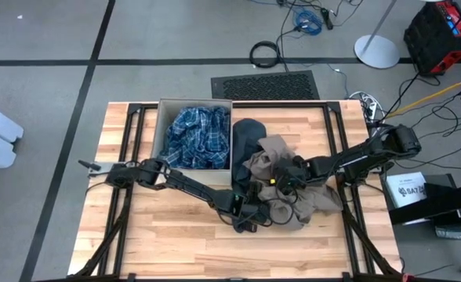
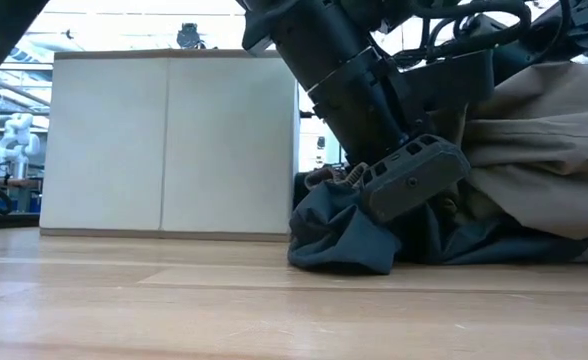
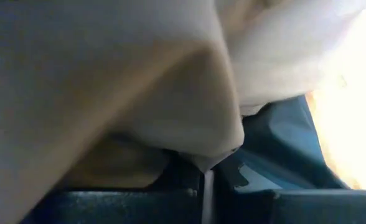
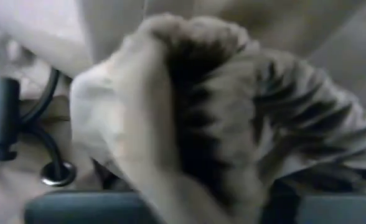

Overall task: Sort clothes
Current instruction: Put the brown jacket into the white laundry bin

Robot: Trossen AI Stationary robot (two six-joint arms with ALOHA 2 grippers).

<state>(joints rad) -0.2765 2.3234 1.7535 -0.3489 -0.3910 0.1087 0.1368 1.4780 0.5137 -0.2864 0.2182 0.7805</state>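
Observation:
A pile of clothes lies mid-table: a khaki-tan garment on top, a dark navy one behind it, and a teal-grey one under its near edge. A blue-and-white plaid garment lies in the cardboard box. My left gripper is down at the pile's near left edge, shut on a khaki fold. My right gripper is in the middle of the pile, shut on bunched khaki cloth. The white garment is out of view. My left gripper pinches a folded corner of the khaki-tan garment between its two fingers, which are almost closed. It comes slanting down from the table's left. The garment lies on the pile, and teal-grey cloth lies right beside the fingers. My right gripper holds a bunched, pleated fold of the khaki-tan garment between its two fingers, in several layers. It comes from the table's right, low over the pile. The garment rests on the pile and is slack.
The cardboard box stands at the table's far left-centre, close to the pile; in the low view its side stands as a wall behind the left arm. Bare wood lies along the table's near side and left.

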